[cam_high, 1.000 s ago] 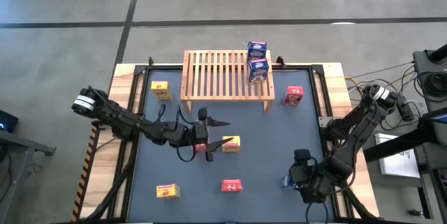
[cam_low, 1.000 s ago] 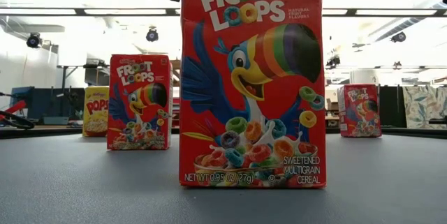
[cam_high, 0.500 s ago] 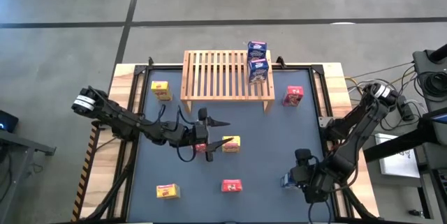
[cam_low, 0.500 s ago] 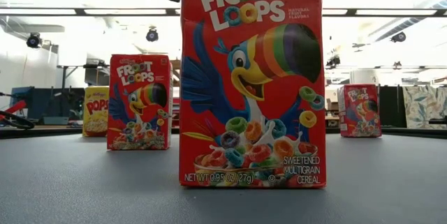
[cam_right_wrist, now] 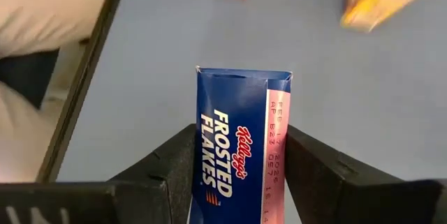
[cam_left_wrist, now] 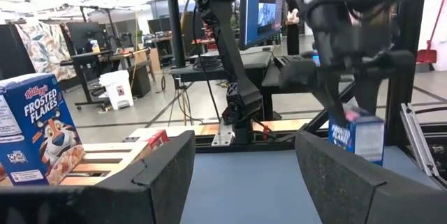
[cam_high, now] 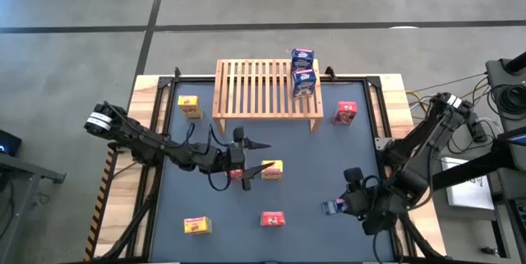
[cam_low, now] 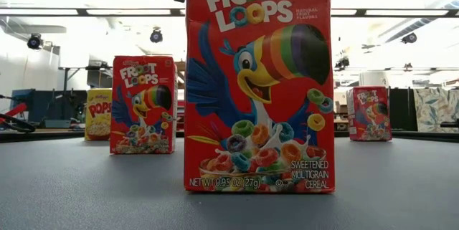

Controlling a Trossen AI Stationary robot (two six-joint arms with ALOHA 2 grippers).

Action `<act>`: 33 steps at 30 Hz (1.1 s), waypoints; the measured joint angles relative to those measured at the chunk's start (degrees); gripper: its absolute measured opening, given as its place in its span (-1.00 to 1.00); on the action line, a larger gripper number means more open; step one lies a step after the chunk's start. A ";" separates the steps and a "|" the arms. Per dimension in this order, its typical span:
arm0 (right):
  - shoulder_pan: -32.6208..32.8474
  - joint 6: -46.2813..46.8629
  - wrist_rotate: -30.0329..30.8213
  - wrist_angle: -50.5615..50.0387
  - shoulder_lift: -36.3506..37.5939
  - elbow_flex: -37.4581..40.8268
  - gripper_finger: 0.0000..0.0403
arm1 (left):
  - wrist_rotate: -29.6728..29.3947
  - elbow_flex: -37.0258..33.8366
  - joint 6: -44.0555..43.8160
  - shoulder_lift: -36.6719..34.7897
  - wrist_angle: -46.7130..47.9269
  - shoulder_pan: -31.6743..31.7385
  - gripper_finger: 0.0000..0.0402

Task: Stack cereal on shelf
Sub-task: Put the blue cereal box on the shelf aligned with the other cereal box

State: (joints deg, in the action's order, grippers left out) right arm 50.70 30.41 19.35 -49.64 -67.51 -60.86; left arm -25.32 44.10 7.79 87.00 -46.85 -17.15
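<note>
The shelf point(cam_high: 267, 87) is a slatted light-wood rack at the table's far middle. Two blue cereal boxes point(cam_high: 303, 71) stand one behind the other on its right end. My right gripper point(cam_right_wrist: 241, 140) is shut on a third blue box point(cam_high: 333, 208), a little above the table near its right front. My left gripper point(cam_high: 246, 164) hangs open and level over the table's middle, above a red box point(cam_high: 237, 173), with nothing between its fingers point(cam_left_wrist: 164, 175). A yellow box point(cam_high: 271, 169) lies just right of it. My right gripper pinches the blue box between its two fingers point(cam_right_wrist: 174, 161), one on each of two opposite faces, either side of the narrow lettered panel point(cam_right_wrist: 241, 133). The fingers slant down from the table's right front. The box appears lifted clear of the table point(cam_left_wrist: 356, 133).
Loose boxes stand on the dark mat: yellow at the far left point(cam_high: 189, 105) and near left point(cam_high: 197, 225), red at the near middle point(cam_high: 273, 219) and right of the shelf point(cam_high: 345, 113). A raised black frame point(cam_high: 394, 91) rims the mat.
My right gripper has risen from the table's right front with the blue box, rolling as it went and shifting slightly toward the table's far side. The box now hangs above the mat.
</note>
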 joint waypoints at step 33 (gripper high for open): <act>-52.35 -53.44 -5.07 -4.70 3.89 -23.04 -0.12 | -0.02 0.00 -0.38 0.00 1.27 0.00 0.15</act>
State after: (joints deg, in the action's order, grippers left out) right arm -1.65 -23.03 14.28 -54.34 -63.62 -83.90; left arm -25.35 44.10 7.41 87.00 -45.58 -17.15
